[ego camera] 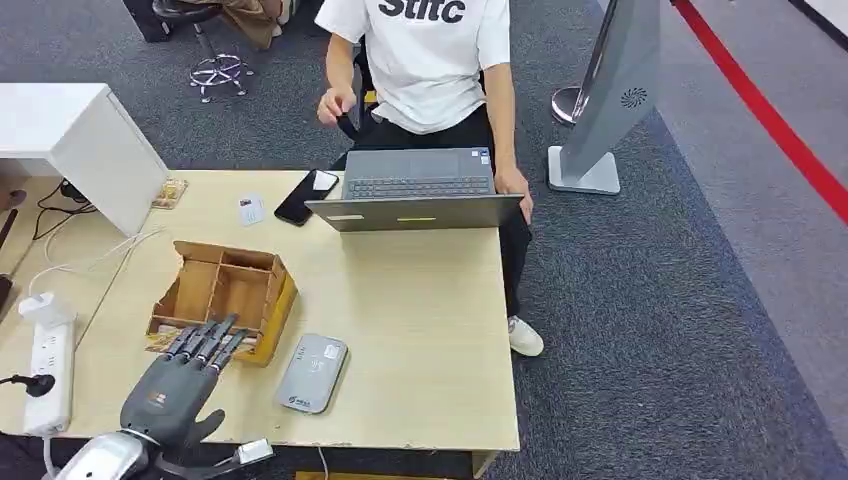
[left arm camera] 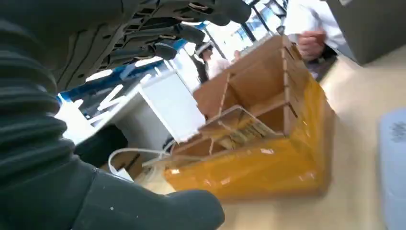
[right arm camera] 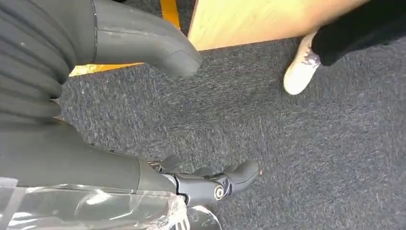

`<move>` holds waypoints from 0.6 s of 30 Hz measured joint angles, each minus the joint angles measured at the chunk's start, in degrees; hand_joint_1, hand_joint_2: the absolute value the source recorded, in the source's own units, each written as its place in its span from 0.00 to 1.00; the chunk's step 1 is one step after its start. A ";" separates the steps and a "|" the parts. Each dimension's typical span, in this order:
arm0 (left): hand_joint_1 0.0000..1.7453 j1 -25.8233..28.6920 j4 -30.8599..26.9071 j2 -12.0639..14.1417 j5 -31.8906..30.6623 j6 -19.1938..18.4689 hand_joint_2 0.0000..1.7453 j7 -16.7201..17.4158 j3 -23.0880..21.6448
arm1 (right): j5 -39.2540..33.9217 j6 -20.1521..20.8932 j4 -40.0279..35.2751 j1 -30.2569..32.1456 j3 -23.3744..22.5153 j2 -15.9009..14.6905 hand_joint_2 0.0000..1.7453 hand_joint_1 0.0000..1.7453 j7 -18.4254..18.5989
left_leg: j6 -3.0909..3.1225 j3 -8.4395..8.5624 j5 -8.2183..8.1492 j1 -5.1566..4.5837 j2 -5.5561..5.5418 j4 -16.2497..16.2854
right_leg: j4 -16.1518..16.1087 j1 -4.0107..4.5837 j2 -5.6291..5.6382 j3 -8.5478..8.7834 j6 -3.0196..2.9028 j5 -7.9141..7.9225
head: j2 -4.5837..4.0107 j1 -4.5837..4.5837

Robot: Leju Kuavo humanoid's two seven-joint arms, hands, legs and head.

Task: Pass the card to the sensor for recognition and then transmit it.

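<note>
A: Nearest the lens, lower left of the head view: left hand [ego camera: 180, 385], fingers stretched out flat and slightly apart, holding nothing. Fingertips lie over the near rim of the wooden box [ego camera: 225, 298].

B: Card in hand?

A: No. In the left wrist view a flat card [left arm camera: 239, 125] lies across the box's near compartment, with printed items under it. I judge that to be the task's card, not yet lifted.

B: Moving right?

A: Just beside the box, lower centre, the grey sensor pad [ego camera: 312, 373] lies flat on the table [ego camera: 420, 320], with nothing on it. Upper centre: a laptop [ego camera: 418, 190], and a person [ego camera: 425, 60] seated behind it. A phone [ego camera: 300, 197] and a small white card [ego camera: 250, 209] lie to the laptop's left.

B: Right hand?

A: Right hand [right arm camera: 95, 96], right wrist view: hangs over grey carpet off the table's edge, thumb and fingers apart, empty.

B: Progress?

A: Early. Reach under way; grasp, presentation at the sensor and handover all remain.
</note>
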 joint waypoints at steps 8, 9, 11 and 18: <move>0.00 -5.46 3.85 -4.24 -3.30 0.76 1.00 -1.24 2.65 | -0.44 -0.88 -0.17 0.74 1.44 0.00 1.00 0.00 0.57 | 0.00 0.00 0.01 0.00 0.01 0.00 | 0.00 0.00 0.00 0.01 -0.02 0.02 | 0.00 -0.02; 0.00 -5.99 4.46 -4.83 -3.45 0.52 1.00 -1.29 3.04 | -0.44 -0.88 -0.17 0.75 1.55 0.00 1.00 0.00 0.63 | 0.00 -0.01 0.01 0.00 0.00 0.00 | 0.00 0.00 0.00 0.01 -0.02 0.02 | 0.00 0.02; 0.00 -6.22 5.31 -5.66 -3.95 -0.22 1.00 -1.53 3.98 | -0.44 -0.88 -0.17 0.73 1.86 0.00 1.00 0.00 0.79 | 0.00 0.02 0.00 0.00 0.06 0.00 | 0.00 0.00 0.08 0.00 -0.02 0.02 | 0.00 -0.02; 0.00 -7.38 7.87 -7.93 -4.33 -0.94 1.00 -2.29 5.81 | -0.37 -0.79 -0.15 0.58 2.30 0.00 1.00 0.00 0.87 | 0.00 -0.01 0.00 0.00 0.03 0.00 | 0.00 0.00 0.06 -0.01 -0.02 0.01 | 0.00 0.00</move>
